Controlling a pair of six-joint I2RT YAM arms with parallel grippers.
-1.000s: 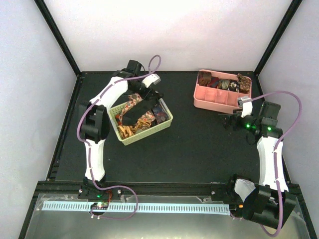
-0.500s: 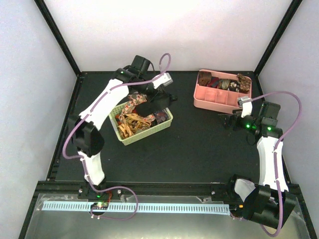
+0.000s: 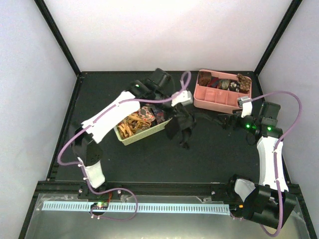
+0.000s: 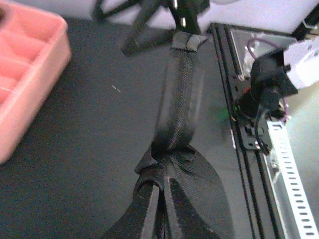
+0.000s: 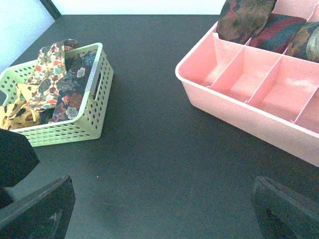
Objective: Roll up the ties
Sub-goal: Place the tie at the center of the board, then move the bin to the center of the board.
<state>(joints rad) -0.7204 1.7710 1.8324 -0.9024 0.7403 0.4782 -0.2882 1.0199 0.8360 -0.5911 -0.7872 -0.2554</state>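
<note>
The left gripper [image 4: 160,189] pinches the soft, floppy black cloth tie [image 4: 180,99] by its wide part; the right gripper [image 5: 159,214], at three o'clock, gapes open.

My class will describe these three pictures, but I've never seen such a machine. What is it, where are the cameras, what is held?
Two robot arms, left and right, are bolted to a black table. One picture looks down from above; the other two come from a camera on each wrist. On the table stand a green basket of loose patterned ties and a pink tray with rolled ties in its back compartments. The left gripper is shut on a black tie, between basket and tray. The right gripper is open and empty, near the tray.
</note>
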